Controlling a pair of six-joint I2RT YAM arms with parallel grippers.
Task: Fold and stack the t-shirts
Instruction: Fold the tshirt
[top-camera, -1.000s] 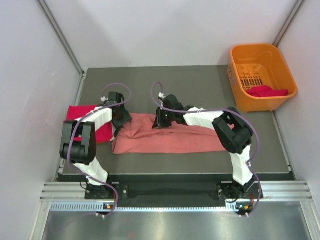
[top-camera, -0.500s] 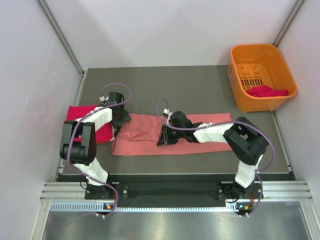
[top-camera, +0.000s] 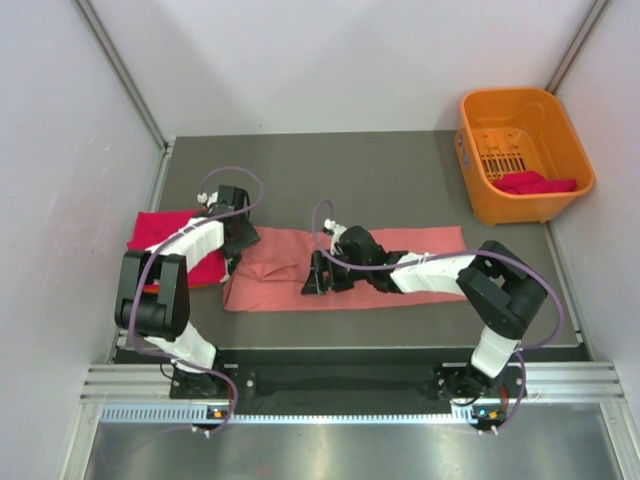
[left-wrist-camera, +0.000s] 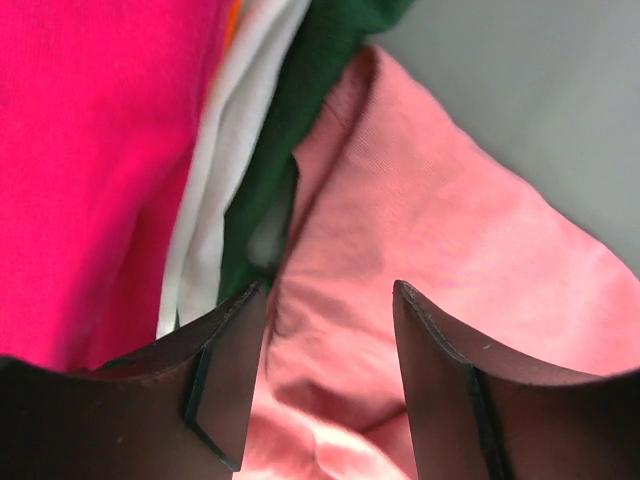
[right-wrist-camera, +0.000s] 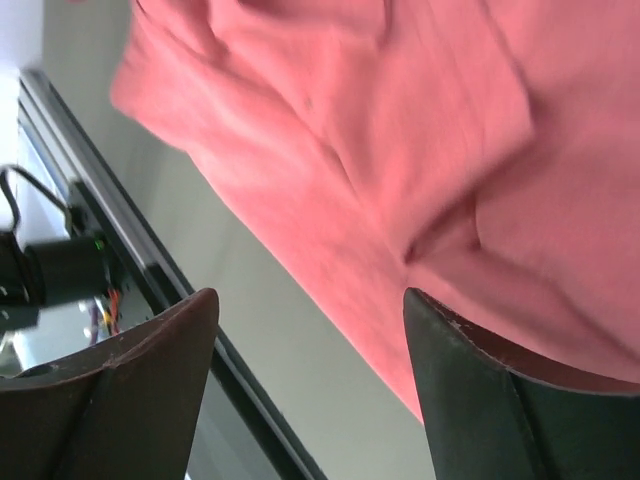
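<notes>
The salmon-pink t-shirt (top-camera: 400, 270) lies folded in a long strip across the table's middle. My right gripper (top-camera: 312, 280) hangs open over its near edge, nothing between the fingers; the right wrist view shows the pink cloth (right-wrist-camera: 400, 150) beside my right gripper (right-wrist-camera: 310, 295) and bare table under it. My left gripper (top-camera: 240, 240) is at the shirt's left end, its jaws apart over rumpled pink cloth (left-wrist-camera: 420, 230). In the left wrist view my left gripper (left-wrist-camera: 328, 290) sits next to a stack: magenta-red shirt (left-wrist-camera: 90, 150), white (left-wrist-camera: 225, 170) and dark green (left-wrist-camera: 300, 90) layers. That stack (top-camera: 160, 240) lies at far left.
An orange plastic basket (top-camera: 560, 130) stands at the back right corner with a magenta-red cloth (top-camera: 535, 183) inside. The table's metal front rail (right-wrist-camera: 110, 260) runs close in front of the right gripper. Walls close in on both sides.
My right gripper moved from the shirt's far edge toward the near edge, then opened and let the cloth go. The left gripper stayed put.
</notes>
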